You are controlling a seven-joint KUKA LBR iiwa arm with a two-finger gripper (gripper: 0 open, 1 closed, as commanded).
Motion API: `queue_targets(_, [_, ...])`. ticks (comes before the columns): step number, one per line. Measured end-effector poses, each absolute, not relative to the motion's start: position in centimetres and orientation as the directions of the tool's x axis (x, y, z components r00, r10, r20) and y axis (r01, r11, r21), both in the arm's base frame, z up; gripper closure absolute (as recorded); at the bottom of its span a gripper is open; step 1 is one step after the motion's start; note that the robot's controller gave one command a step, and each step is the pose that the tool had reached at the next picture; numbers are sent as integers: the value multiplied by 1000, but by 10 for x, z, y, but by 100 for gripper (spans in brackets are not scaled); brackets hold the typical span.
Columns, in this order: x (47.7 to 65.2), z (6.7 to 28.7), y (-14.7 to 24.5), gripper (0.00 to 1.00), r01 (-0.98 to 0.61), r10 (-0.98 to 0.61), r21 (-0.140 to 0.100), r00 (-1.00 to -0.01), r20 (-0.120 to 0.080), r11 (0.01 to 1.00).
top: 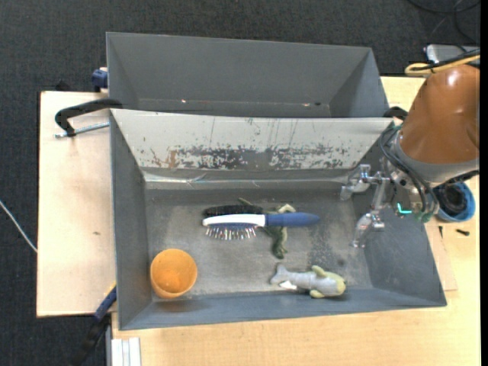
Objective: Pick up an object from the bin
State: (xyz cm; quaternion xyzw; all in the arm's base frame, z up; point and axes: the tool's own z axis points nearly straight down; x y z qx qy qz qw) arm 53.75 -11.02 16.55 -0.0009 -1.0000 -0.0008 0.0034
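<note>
Camera view: the hand (354,213) hangs at the 3 o'clock side of the grey bin (126,227), its two metal fingers (358,183) spread apart with nothing between them. Nearest, toward its 7 o'clock, lies a grey and yellow toy fish (309,280). A white brush with a blue handle (255,221) lies mid-floor, touching a green toy (279,239). An orange cup (174,272) sits at 8 o'clock.

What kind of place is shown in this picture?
Probably a robotics lab: a robot arm stands over a grey metal bin of unrelated items, a hairbrush, an orange cup, a plush toy.
</note>
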Motion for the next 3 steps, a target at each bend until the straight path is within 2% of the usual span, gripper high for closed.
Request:
queue_targets(1, [559,72,-47,0,-310,-310,0,-951,-4,951])
queue_targets(2, [561,75,-47,100,-309,-309,-3,-951,-11,951])
queue_targets(3, [559,225,-51,100,-532,-532,-7,-846,-11,846])
